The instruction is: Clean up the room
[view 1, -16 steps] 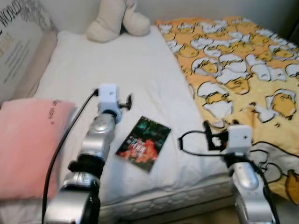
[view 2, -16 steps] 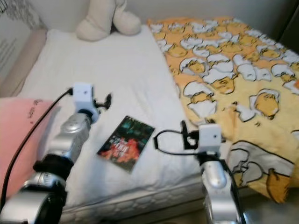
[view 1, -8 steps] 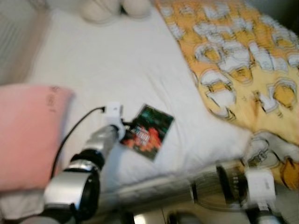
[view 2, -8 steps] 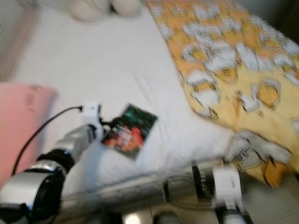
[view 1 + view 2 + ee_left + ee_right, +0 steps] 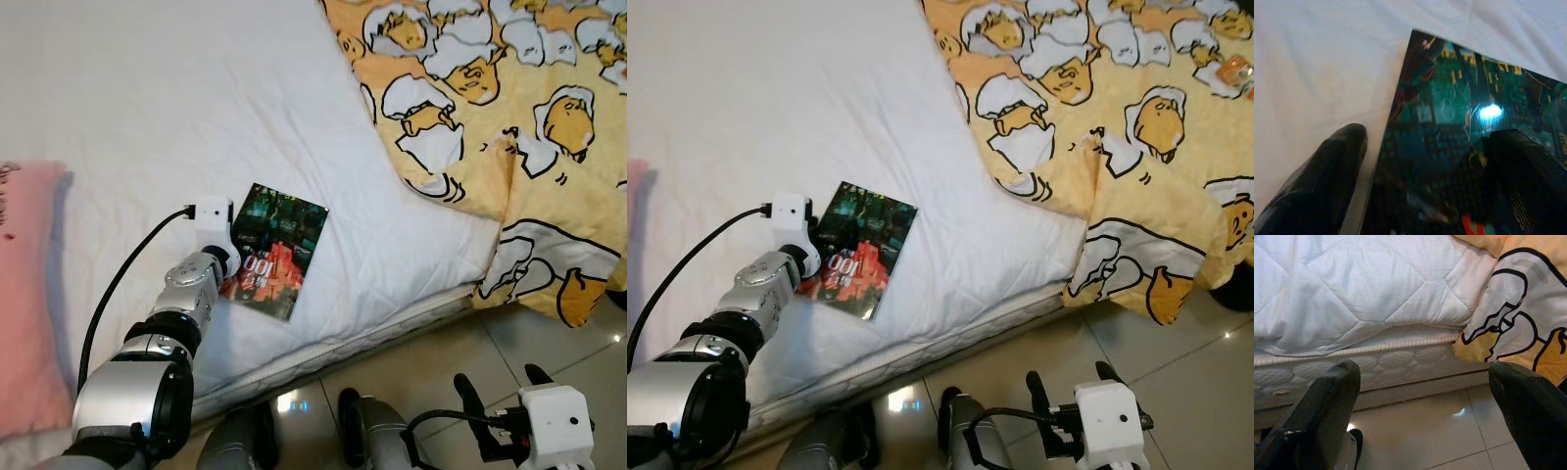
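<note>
Left gripper (image 5: pixel 1425 161) fingers spread: one on the book (image 5: pixel 1459 127) cover, one on the bed (image 5: pixel 147 127) beside its edge. Right gripper (image 5: pixel 1425 396) fingers spread, nothing between.

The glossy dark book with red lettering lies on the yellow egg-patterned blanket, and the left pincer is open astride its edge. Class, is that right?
Not quite. The glossy dark book lies on the white quilted mattress, beside the yellow egg-patterned blanket, as the left eye view shows. The left pincer is indeed open astride its edge.
</note>
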Robot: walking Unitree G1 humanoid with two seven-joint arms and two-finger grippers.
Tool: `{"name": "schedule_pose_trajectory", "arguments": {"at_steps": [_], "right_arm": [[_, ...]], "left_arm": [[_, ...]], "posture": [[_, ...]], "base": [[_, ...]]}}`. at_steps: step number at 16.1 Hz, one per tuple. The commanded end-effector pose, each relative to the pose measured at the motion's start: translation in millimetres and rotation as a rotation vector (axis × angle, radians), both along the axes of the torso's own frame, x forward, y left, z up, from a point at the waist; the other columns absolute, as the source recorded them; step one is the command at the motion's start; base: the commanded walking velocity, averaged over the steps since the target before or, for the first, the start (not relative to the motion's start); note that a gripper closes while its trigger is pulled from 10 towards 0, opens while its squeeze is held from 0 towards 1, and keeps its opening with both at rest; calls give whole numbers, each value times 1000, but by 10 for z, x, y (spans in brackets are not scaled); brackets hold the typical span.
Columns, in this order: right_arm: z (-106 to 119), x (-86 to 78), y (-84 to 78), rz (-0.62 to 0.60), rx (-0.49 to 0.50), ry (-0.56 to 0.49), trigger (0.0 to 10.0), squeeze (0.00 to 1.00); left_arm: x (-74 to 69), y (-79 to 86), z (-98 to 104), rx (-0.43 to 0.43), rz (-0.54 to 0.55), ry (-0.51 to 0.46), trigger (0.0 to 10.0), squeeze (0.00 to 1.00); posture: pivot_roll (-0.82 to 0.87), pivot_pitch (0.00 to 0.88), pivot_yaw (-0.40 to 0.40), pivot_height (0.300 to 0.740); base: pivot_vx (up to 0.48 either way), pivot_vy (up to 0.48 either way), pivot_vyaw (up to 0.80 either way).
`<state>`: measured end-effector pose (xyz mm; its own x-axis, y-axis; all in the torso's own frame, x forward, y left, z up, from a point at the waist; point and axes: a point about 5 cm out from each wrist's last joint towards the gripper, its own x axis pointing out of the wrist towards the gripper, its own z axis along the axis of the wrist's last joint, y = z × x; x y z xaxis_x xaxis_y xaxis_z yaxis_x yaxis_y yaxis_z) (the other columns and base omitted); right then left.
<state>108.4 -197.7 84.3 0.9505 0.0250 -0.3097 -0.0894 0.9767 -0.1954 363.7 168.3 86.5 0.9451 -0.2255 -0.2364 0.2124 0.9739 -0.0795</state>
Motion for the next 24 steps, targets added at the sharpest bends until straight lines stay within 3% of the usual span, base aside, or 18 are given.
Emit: {"name": "schedule_pose_trajectory", "arguments": {"at_steps": [1,6,10,15,17,19,20,21,24], "right_arm": [[-20,-51,2,7,-6,34,10000,0],[-36,-53,-24,12,-16,50,10000,0],[-67,-85,-10,15,-16,69,10000,0],[-94,-20,-21,32,-20,73,10000,0],[-105,-19,-23,36,-22,75,10000,0],[-118,-10,-20,39,-21,77,10000,0],[-121,3,-4,45,-18,77,10000,0],[-124,25,-2,49,-16,76,10000,0],[-127,54,-20,51,-16,74,10000,0]], "left_arm": [[-72,88,-100,58,22,15,10000,0],[-117,251,-139,99,52,26,10000,0],[-231,446,-246,119,4,102,10000,0],[-312,640,-296,121,23,162,10000,0],[-329,665,-301,79,27,167,10000,0],[-367,636,-374,13,26,225,10000,0],[-410,573,-462,-65,22,294,10000,0],[-440,523,-527,-78,29,336,0,0],[-445,419,-572,-69,21,355,0,0]], "posture": [[-363,339,-18,740],[-369,345,-18,740],[-362,342,-14,740],[-350,334,-23,740],[-345,330,-23,740],[-343,329,-24,740],[-339,328,-25,740],[-337,326,-27,740],[-336,327,-30,740]], "base": [[0,0,0],[0,0,0],[0,0,0],[0,0,0],[0,0,0],[0,0,0],[0,0,0],[0,0,0],[0,0,0]]}}
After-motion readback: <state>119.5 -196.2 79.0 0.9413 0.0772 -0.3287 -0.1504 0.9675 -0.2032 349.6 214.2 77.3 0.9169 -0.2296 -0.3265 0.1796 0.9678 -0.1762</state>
